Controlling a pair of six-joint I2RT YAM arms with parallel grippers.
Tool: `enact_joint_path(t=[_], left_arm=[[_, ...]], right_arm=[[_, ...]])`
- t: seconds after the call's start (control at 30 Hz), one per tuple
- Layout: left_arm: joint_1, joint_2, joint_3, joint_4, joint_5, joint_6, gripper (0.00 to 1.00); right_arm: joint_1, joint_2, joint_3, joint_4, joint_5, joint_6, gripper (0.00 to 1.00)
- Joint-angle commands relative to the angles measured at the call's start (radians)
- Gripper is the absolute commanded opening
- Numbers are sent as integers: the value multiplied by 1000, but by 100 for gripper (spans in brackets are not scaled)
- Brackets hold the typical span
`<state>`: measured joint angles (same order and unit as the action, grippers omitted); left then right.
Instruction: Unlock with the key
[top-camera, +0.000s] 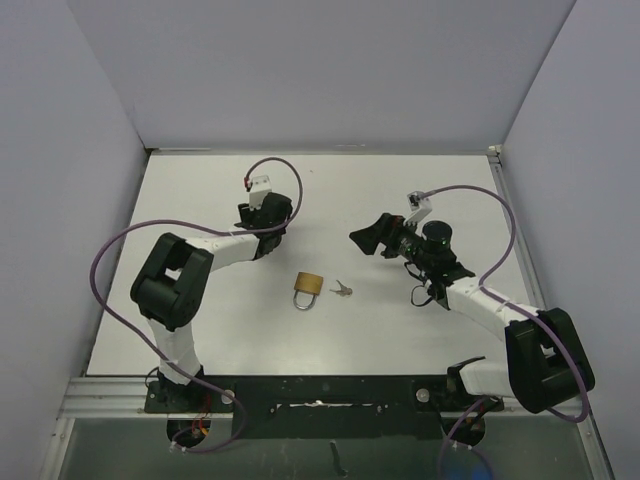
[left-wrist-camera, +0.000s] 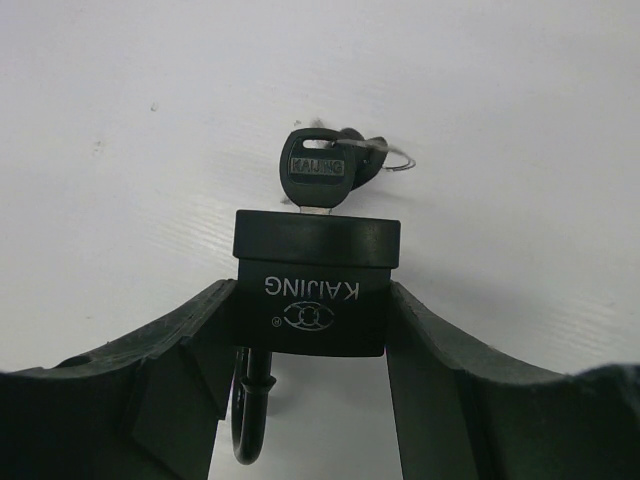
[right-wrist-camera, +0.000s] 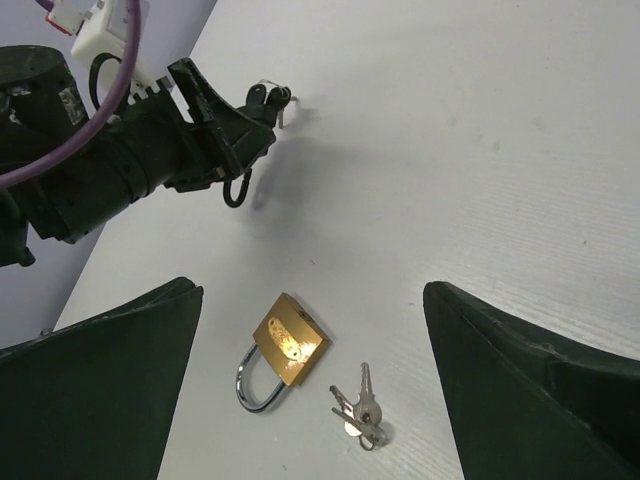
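Observation:
My left gripper (left-wrist-camera: 312, 296) is shut on the body of a black padlock (left-wrist-camera: 312, 320), marked KAIJING, just above the white table. A black-headed key (left-wrist-camera: 316, 172) sits in its keyhole, with more keys on a ring behind it. The shackle (left-wrist-camera: 250, 420) hangs between the fingers. In the top view that gripper (top-camera: 272, 232) is left of centre. My right gripper (top-camera: 372, 237) is open and empty, raised above the table. Through its view (right-wrist-camera: 310, 290) I see the left gripper holding the black padlock (right-wrist-camera: 240, 150).
A brass padlock (right-wrist-camera: 288, 342) with its shackle closed lies mid-table (top-camera: 308, 289). A small bunch of silver keys (right-wrist-camera: 360, 410) lies just right of it (top-camera: 342, 290). Grey walls (top-camera: 320, 70) enclose the table on three sides.

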<state>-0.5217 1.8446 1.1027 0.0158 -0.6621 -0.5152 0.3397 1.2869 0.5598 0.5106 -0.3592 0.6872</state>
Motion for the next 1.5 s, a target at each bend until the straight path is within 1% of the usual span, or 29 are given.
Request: enact_joint_path(t=[0.0,0.3,0.43,0.47,0.53,0.63,0.7,0.8,0.83,0.9,0.93,0.97,1.17,1.27,1.33,1.37,1.43,1.47], left_arm=[[0,38,71,114,-19,-7,0],[2,82,59,119,67,-93,0],[2,90,42,132,96,-102,0],[3,91,37,139,106,-103,3],[11,95,26,157,139,-103,18],[22,103,13,167,183,-106,28],[29,108,8,166,201,-110,33],[38,107,1,171,230,-112,45],[42,103,-2,172,241,-110,54],[47,91,-11,177,246,-111,81],[48,80,-15,179,242,-110,92],[48,65,-21,186,239,-104,97],[48,-63,-74,232,192,-51,98],[46,-163,-132,304,193,-12,98],[45,-232,-175,364,224,29,98],[46,-262,-188,372,261,45,98],[48,-313,-189,339,359,65,98],[48,-330,-186,316,411,65,98]], right_arm=[[-9,-38,-10,31,-10,-18,98],[-13,-46,-26,29,-9,-17,98],[-13,-41,-25,32,-13,-17,98],[-13,-39,-24,34,-13,-16,98],[-13,-35,-26,35,-14,-14,98],[-13,-30,-26,41,-16,-11,98],[-13,-30,-26,41,-16,-11,98],[-13,-23,-22,42,-23,-11,98],[-13,-22,-21,42,-24,-12,98],[-13,-16,-20,45,-28,-12,98],[-13,-13,-21,47,-29,-10,98],[-13,-9,-21,51,-31,-9,98],[-12,2,-23,56,-29,-13,98],[-10,-13,-26,31,-3,-37,98],[-3,-28,-30,11,24,-68,98],[0,-35,-29,-6,37,-86,98],[-3,-48,-19,-52,36,-94,98],[-8,-48,-14,-62,6,-97,98]])
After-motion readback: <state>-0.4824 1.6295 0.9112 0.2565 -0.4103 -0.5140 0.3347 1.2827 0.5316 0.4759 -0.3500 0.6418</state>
